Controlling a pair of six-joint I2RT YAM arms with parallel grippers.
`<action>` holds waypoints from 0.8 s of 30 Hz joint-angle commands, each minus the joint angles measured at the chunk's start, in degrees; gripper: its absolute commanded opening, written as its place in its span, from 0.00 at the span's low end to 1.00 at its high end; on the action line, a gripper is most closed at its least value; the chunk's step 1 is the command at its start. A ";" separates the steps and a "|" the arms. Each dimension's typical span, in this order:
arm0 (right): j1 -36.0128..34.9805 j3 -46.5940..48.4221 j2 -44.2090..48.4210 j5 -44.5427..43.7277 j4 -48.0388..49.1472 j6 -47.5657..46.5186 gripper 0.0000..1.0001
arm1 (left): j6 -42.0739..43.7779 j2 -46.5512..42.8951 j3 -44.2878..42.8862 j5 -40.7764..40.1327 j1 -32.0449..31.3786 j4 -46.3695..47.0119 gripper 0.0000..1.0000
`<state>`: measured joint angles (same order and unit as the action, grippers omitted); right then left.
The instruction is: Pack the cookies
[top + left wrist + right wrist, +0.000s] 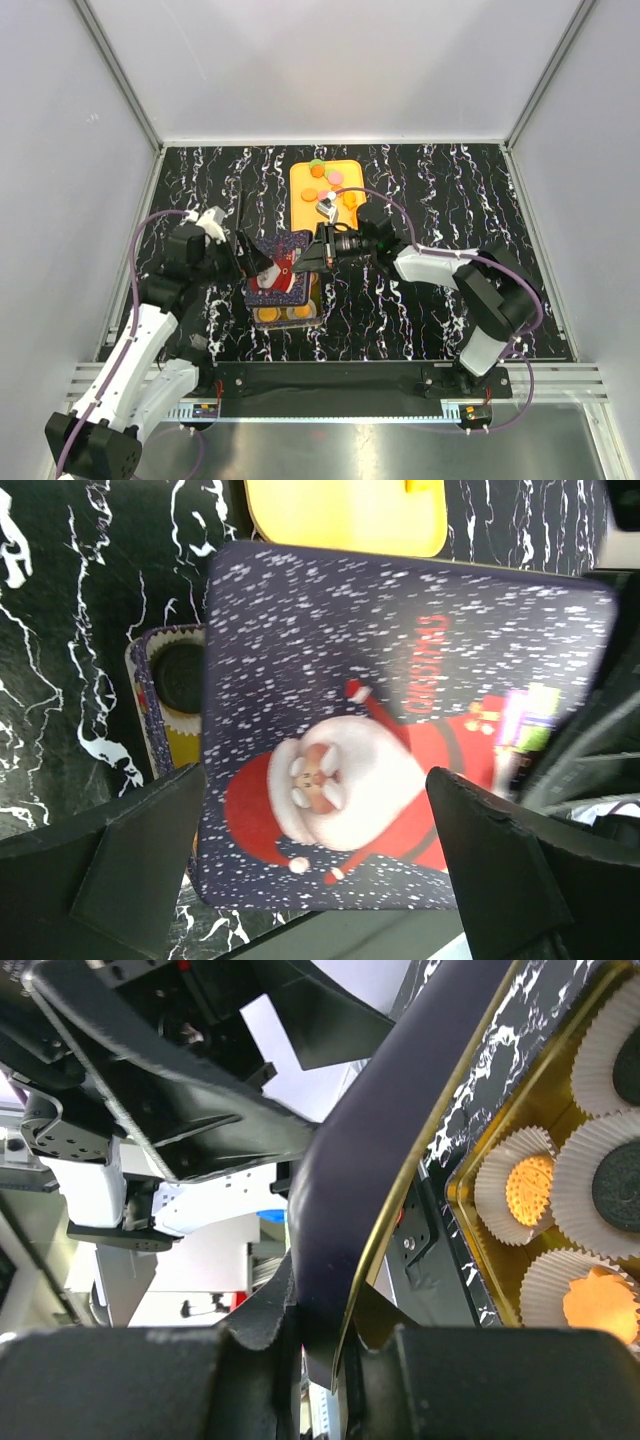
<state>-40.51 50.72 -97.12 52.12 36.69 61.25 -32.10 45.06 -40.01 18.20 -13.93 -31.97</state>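
Observation:
A dark blue tin lid (283,262) with a Santa picture hangs tilted over the open tin (318,300). My right gripper (312,255) is shut on the lid's right rim, and its wrist view shows the rim pinched between the fingers (335,1345). My left gripper (250,245) is open at the lid's left side, its fingers standing in front of the Santa picture. Orange cookies (270,315) and black ones (612,1188) sit in white paper cups inside the tin. Several loose cookies (322,172) lie on the orange tray (305,215).
The orange tray lies just behind the tin, at the back middle of the black marbled table (450,190). Both arms crowd the space right above the tin. White walls close in the table on three sides.

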 commanded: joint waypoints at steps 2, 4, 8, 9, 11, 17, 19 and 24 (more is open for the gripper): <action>-0.18 -0.36 -2.19 3.69 9.63 2.64 0.00 | 0.01 -0.76 -0.07 3.51 0.83 3.49 0.99; -0.18 -0.71 -3.16 4.57 10.94 3.43 0.00 | 0.37 -0.41 -0.16 5.87 2.41 3.66 0.99; -0.18 -1.32 -4.48 5.36 13.22 4.31 0.00 | -0.86 0.64 1.68 11.94 5.49 6.82 0.99; -0.18 -1.41 -4.65 5.54 13.41 4.49 0.00 | -1.12 0.91 2.04 12.82 5.93 7.35 0.99; -0.18 -1.59 -5.88 5.89 14.37 4.92 0.00 | -1.74 1.70 3.44 15.54 7.16 9.11 0.99; -0.18 -2.47 -9.14 7.65 20.70 8.62 0.00 | -3.58 3.54 7.39 20.38 10.24 13.50 0.99; -0.01 -2.47 -9.75 7.91 21.41 8.97 0.00 | -3.85 4.25 8.36 21.61 11.29 14.21 0.99; 0.43 -2.64 -10.89 8.70 21.94 9.06 0.00 | -2.80 5.48 9.25 20.57 12.09 13.25 0.99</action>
<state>-40.45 47.86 -107.77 58.61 53.06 69.54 -35.00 50.02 -31.22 36.29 -2.31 -21.96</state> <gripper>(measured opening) 0.181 0.988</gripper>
